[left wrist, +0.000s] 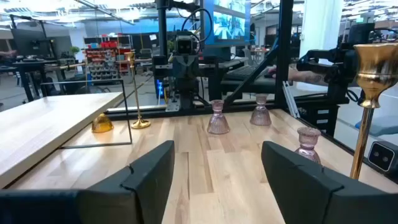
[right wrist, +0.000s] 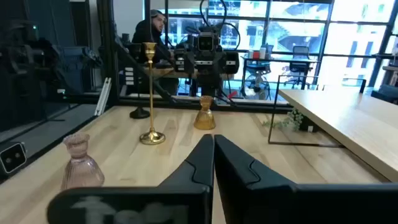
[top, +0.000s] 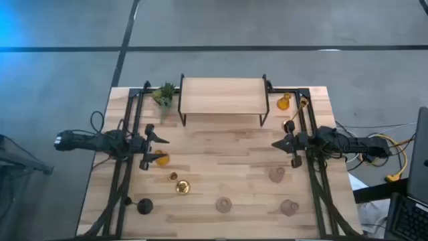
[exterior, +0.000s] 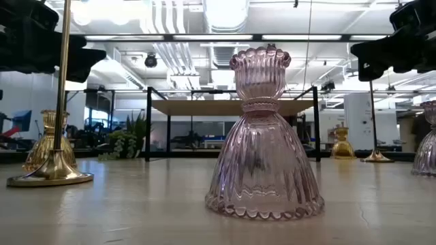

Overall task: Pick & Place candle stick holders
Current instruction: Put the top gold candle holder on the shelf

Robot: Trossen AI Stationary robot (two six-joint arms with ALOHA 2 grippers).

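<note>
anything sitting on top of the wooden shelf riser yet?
No. In the high view the top of the light wooden shelf riser with black metal legs is bare, and the candle holders in sight stand on the table around it.

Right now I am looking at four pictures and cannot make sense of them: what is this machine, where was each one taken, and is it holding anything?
It is a robot with two dark arms at a wooden table. One picture looks straight down, one sits at table height, and two come from cameras on the wrists. The left claw is open and holds nothing; the right claw is shut and also holds nothing. On the table stand candle stick holders: three pink glass holders, two amber glass holders, two brass sticks and a black holder. At the far side are a small shelf and a potted plant.
</note>
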